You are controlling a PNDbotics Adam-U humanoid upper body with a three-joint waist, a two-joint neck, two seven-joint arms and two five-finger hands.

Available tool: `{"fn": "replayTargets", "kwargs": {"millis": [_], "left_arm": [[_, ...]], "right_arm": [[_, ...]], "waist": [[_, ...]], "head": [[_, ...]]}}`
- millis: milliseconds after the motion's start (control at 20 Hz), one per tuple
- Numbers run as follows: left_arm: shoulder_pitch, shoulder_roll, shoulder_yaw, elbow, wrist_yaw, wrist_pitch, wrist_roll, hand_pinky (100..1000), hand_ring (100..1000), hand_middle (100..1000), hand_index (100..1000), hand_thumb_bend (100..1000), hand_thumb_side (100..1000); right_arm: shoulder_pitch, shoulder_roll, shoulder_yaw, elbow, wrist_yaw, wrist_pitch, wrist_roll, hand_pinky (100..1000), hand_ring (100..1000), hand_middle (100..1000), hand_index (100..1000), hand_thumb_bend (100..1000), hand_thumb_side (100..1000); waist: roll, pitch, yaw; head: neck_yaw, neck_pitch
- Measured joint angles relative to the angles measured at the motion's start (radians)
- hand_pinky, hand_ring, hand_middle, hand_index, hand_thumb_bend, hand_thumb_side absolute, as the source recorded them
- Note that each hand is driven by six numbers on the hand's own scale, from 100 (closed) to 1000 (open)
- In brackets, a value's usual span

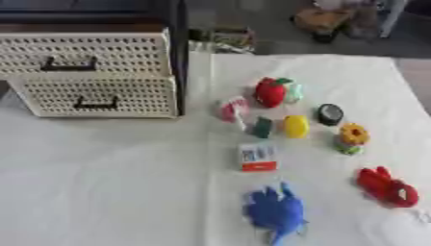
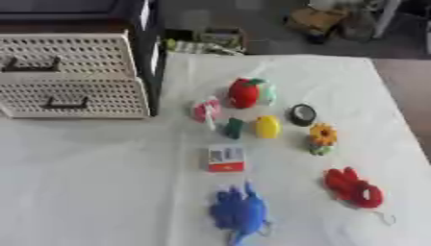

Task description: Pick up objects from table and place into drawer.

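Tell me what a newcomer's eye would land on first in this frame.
Probably the scatter of bright toys on the white table: a blue plush toy nearest the camera, a red plush toy to its right, and a round red toy farther back. Next comes the cream perforated drawer unit at the far left, the upper drawer slightly open. Neither robot hand is in view.

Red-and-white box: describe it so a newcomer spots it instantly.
Start at the cream drawer unit at the table's far left, then look right and nearer to the cluster of small toys. The small box lies flat between the yellow toy and the blue plush. It is the only red-and-white, straight-edged item there.
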Motion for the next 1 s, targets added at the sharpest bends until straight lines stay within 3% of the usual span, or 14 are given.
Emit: {"fn": "replayTargets", "kwargs": {"millis": [250,550,1000], "left_arm": [[0.012,0.118,-0.107,0.041,0.014,0.074,-0.074,137,309,308,877,105,408],[-0.032,0.193,-0.211,0.045,0.095,0.164,-0.164,100,100,115,879,105,408],[-0.16,0.204,-0.328,0.082,0.233,0.301,-0.301,100,100,100,948,105,408]], "right_arm": [[0.002,-0.006,0.003,0.0,0.002,0.004,-0.004,836,883,897,930,100,1000],[-0.006,-0.007,0.009,0.0,0.001,0.006,-0.008,835,882,896,928,100,1000],[-0.019,-0.014,0.017,0.0,0.0,0.004,-0.009,831,881,893,922,100,1000]], "waist": [[0.003,-0.006,-0.009],[0.004,-0.007,-0.021],[0.02,-0.006,-0.033]], "head": [[0.015,0.001],[0.022,0.0],[0.046,-0.012]]}}
